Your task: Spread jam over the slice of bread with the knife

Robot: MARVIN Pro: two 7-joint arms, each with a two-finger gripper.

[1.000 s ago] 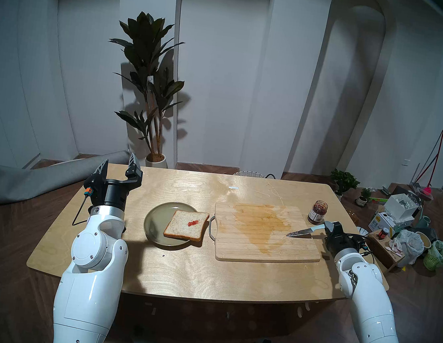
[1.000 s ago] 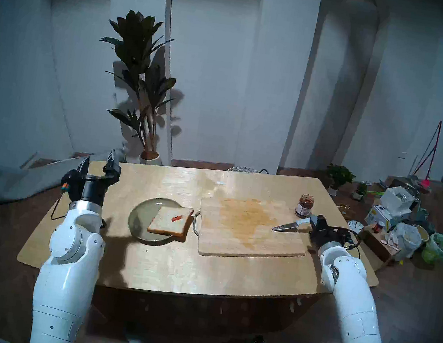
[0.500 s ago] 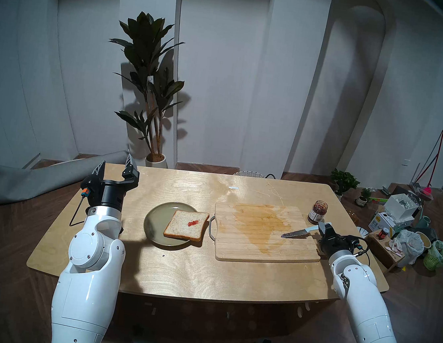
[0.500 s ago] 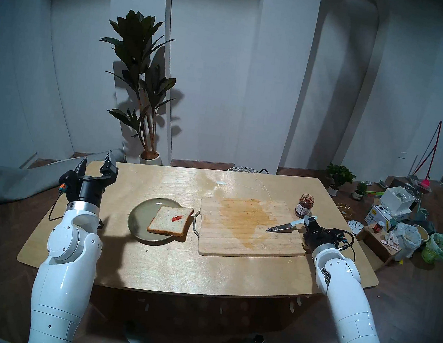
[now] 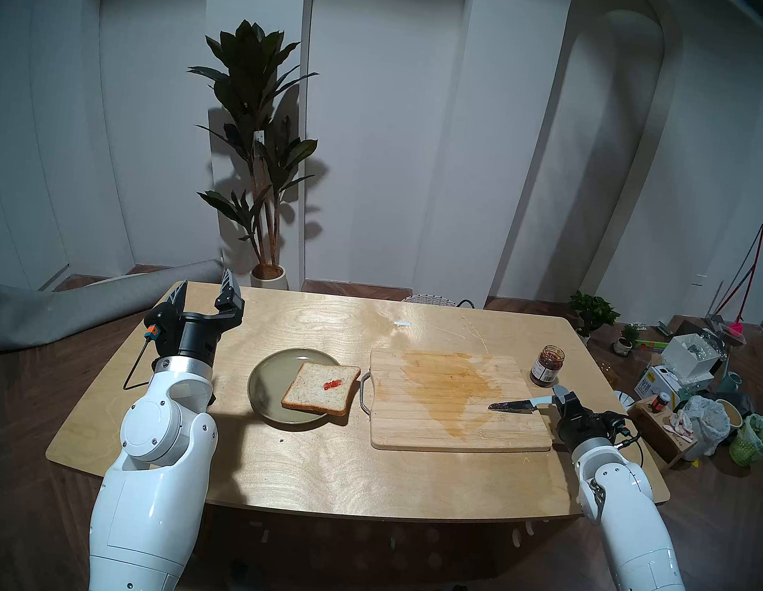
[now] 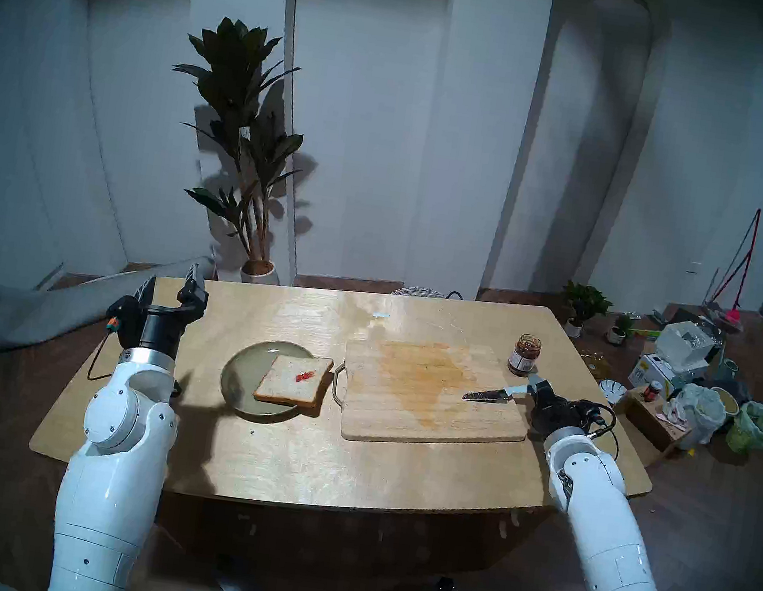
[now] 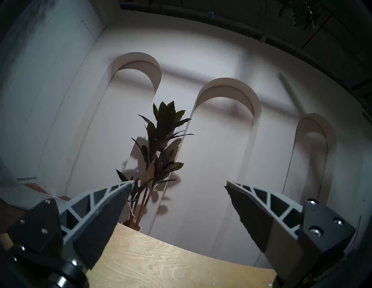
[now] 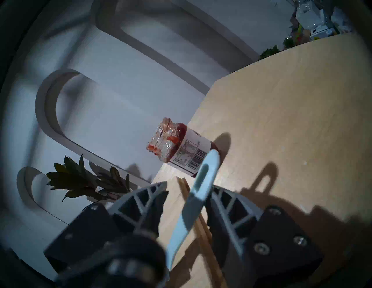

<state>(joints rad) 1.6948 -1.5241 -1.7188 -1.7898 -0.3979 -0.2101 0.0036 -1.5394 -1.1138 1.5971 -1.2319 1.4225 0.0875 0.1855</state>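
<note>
The slice of bread (image 5: 313,392) lies half on a grey-green plate (image 5: 269,377), its right corner over the rim. A small red dab of jam (image 5: 332,384) sits on it. The open jam jar (image 5: 548,365) stands at the table's right, behind the cutting board (image 5: 440,421); it also shows in the right wrist view (image 8: 181,148). My right gripper (image 5: 559,394) is shut on the knife's pale handle (image 8: 198,193). The dark blade (image 5: 511,405) points left, low over the board's right end. My left gripper (image 5: 206,291) is open and empty, pointing up at the table's far left (image 7: 179,184).
The board has a wide brown stain and a metal handle (image 5: 364,396) next to the plate. A red-lidded jar (image 5: 660,402), bags and boxes clutter the floor to the right. A grey roll (image 5: 53,312) lies left of the table. A potted plant (image 5: 263,151) stands behind.
My right gripper carried the knife a little left, then back right and lower. The blade now lies flatter over the board. The left arm swayed slightly and came back.
</note>
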